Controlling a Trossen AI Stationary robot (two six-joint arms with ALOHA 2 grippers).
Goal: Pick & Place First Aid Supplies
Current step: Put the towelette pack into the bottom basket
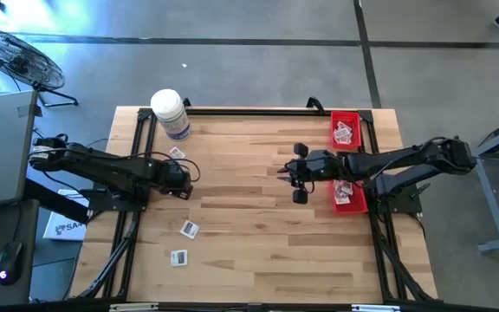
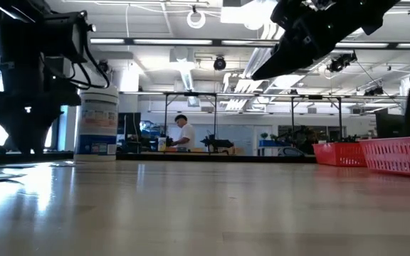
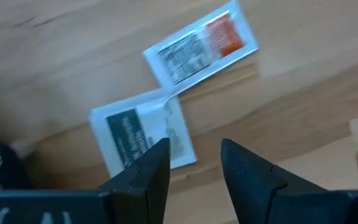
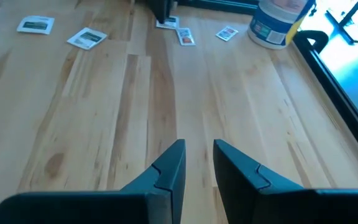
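Note:
Small white packets lie flat on the wooden table. In the left wrist view two sit close together: one with reddish print (image 3: 201,46) and one with dark print (image 3: 142,134). My left gripper (image 3: 194,162) is open and low over the dark-printed packet, at the table's left (image 1: 180,179). Three more packets lie apart (image 1: 177,152), (image 1: 189,229), (image 1: 178,257). My right gripper (image 4: 197,155) is open by a narrow gap and empty. It hangs above the table's right middle (image 1: 299,173), beside the red bins. My left gripper comes from above with one finger (image 3: 148,171) over the corner of the dark-printed packet (image 3: 166,140), which lies flat on the table. I cannot tell whether the finger touches it.
A big white jar with a bluish label (image 1: 170,113) stands near the far left edge. Two red bins (image 1: 357,124), (image 1: 362,205) holding packets sit along the right edge. Bare wood (image 1: 241,217) spans the middle. A person stands far off in the room (image 2: 185,133).

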